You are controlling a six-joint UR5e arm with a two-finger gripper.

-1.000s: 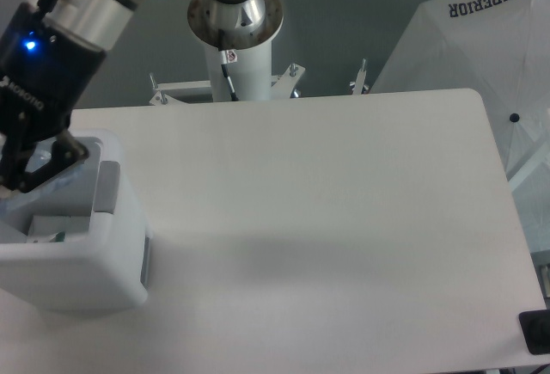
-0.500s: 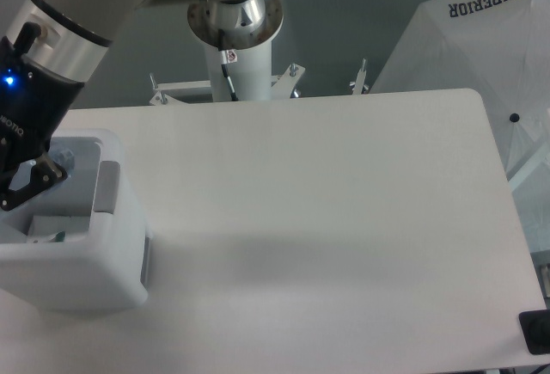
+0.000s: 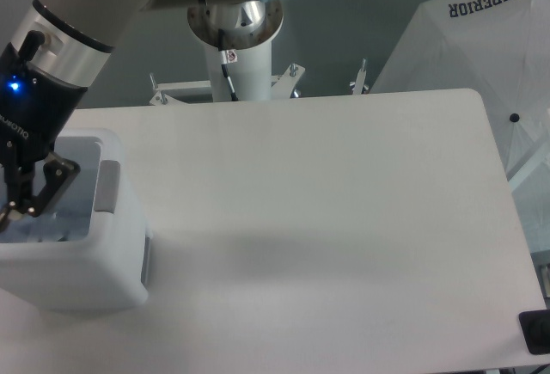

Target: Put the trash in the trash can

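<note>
I see the pincer (image 3: 19, 206) over the trash can (image 3: 103, 258) at the counter's (image 3: 326, 219) left edge. Its jaws stand apart, holding nothing I can make out. Bluish trash (image 3: 56, 223) lies inside the can.

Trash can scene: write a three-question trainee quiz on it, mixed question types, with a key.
1. True or false: the gripper is over the opening of the trash can.
2. Multiple choice: the trash can stands at the table's A) left side of the picture B) right side C) far middle.
3. Fill in: the panel on the trash can's side is ____ in colour.

Key: 1 true; 2 A; 3 grey.
</note>
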